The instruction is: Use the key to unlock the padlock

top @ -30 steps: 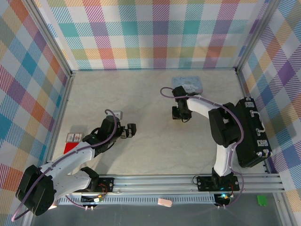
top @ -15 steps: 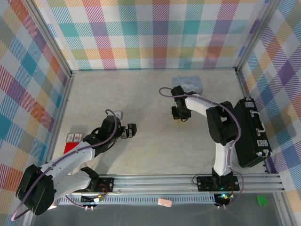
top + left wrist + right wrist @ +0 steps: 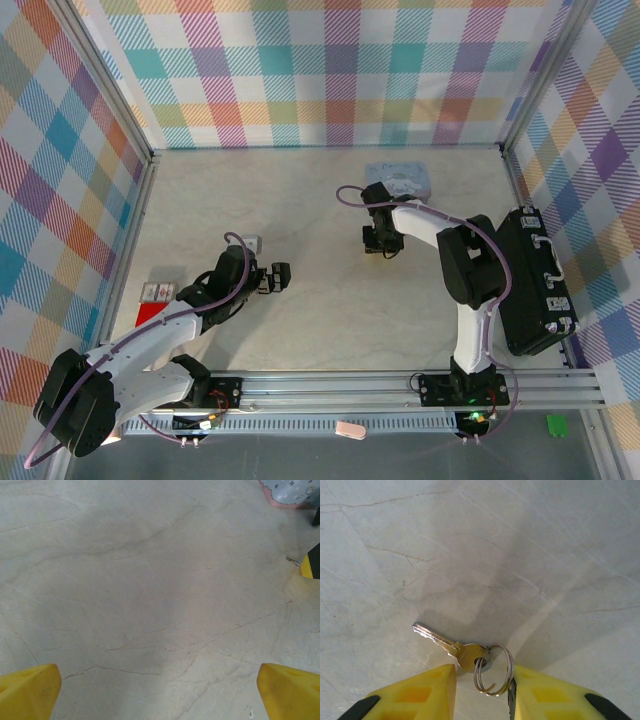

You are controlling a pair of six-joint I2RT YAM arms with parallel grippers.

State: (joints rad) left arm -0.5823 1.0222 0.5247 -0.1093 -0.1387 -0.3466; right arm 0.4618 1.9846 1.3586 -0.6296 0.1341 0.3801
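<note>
Right fingers [image 3: 422,692], partly off-frame, astride key [image 3: 451,646]

No legible writing anywhere: print on the pale blue tin [image 3: 398,180] and on the red-and-white card [image 3: 157,292] too small to read.

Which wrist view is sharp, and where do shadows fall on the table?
Right wrist view: the key and its ring are sharp; a soft grey shadow lies on the table beyond them. Left wrist view: even light, no glare; the fingers of the left end effector look blurred at the bottom corners.
</note>
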